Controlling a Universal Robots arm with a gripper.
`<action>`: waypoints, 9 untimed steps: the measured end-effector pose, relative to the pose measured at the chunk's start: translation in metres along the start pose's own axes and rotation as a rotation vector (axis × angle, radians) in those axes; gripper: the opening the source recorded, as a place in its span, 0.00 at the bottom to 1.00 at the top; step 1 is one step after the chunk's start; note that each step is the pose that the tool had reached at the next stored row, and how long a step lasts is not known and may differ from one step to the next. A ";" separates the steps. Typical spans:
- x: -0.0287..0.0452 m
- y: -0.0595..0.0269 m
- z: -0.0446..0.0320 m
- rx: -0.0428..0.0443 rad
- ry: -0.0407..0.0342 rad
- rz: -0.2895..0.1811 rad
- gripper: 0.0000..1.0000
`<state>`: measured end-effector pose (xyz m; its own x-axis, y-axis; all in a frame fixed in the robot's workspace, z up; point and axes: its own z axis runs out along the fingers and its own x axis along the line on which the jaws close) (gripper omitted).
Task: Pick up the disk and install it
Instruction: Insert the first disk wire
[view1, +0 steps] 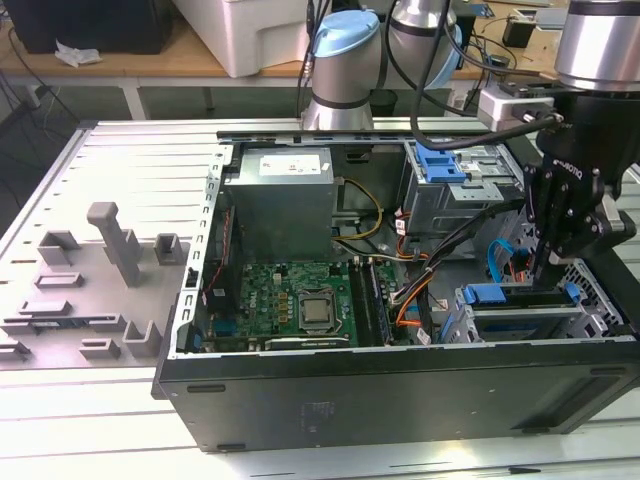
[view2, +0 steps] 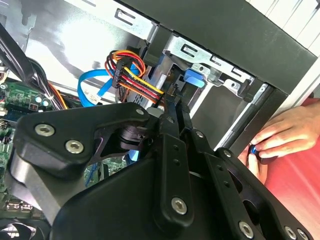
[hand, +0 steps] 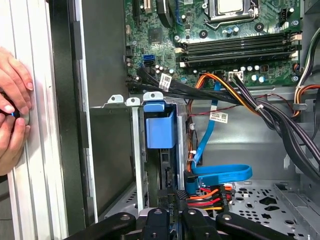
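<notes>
End effector, disk edge-on in cage

In the first wrist view the drive cage hides most of the disk below its blue carrier end; the picture's edge cuts off a person's hands.

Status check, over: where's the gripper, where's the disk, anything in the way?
Gripper low over the drive cage. Disk upright in the cage slot. Power plug and blue data cable close beside; a person's hands just outside the case.
</notes>
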<state>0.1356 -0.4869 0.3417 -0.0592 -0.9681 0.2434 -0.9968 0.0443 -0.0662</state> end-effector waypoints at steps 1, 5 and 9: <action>0.0003 0.0000 0.0001 0.0000 -0.0007 0.000 0.17; 0.0012 -0.0002 0.0003 0.0001 -0.0021 -0.001 0.17; 0.0018 -0.0006 0.0005 0.0022 -0.0040 -0.009 0.17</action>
<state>0.1361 -0.4888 0.3417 -0.0497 -0.9694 0.2402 -0.9972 0.0347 -0.0661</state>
